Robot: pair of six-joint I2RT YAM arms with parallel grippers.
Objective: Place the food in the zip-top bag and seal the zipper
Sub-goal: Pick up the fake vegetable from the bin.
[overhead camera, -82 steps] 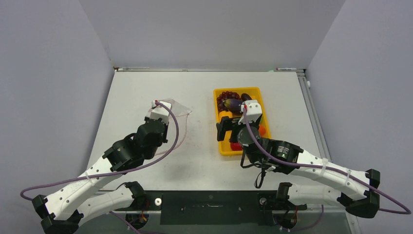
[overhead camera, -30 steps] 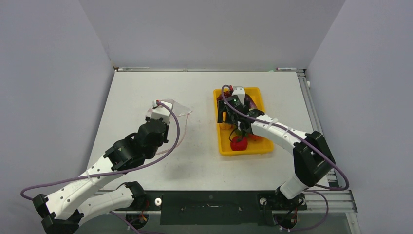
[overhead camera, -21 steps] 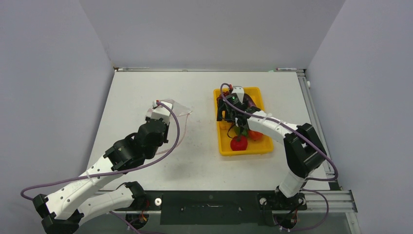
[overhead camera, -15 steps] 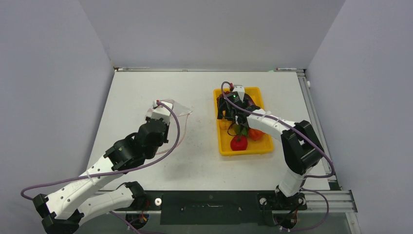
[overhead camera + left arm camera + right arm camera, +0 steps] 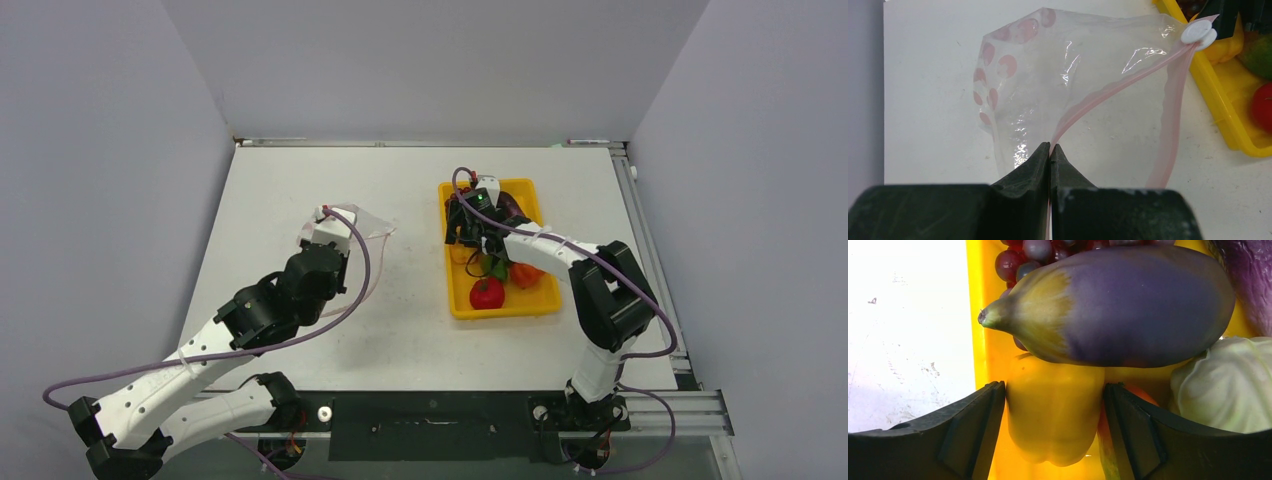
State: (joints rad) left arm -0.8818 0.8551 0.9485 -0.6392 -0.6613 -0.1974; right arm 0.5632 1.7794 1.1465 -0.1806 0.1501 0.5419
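Note:
The clear zip-top bag (image 5: 1058, 75) with pink dots hangs above the table left of centre, also in the top view (image 5: 368, 228). My left gripper (image 5: 1050, 146) is shut on its pink zipper (image 5: 1118, 85), holding the mouth open; a white slider (image 5: 1198, 34) sits at the far end. My right gripper (image 5: 1054, 386) is down in the yellow tray (image 5: 455, 300), its fingers pressed on both sides of a yellow pepper (image 5: 1055, 415). A purple eggplant (image 5: 1128, 305), dark red grapes (image 5: 1023, 255) and a pale green cabbage (image 5: 1228, 385) lie around it.
In the top view a red tomato (image 5: 487, 293), an orange piece (image 5: 525, 274) and a green fruit (image 5: 497, 265) lie in the tray's near half. A second eggplant (image 5: 1248, 275) lies at the tray's far right. Grey walls enclose the table.
My right arm swung from above the tray's near end to its far left part and went down over the yellow pepper. My left gripper and the bag have stayed put.

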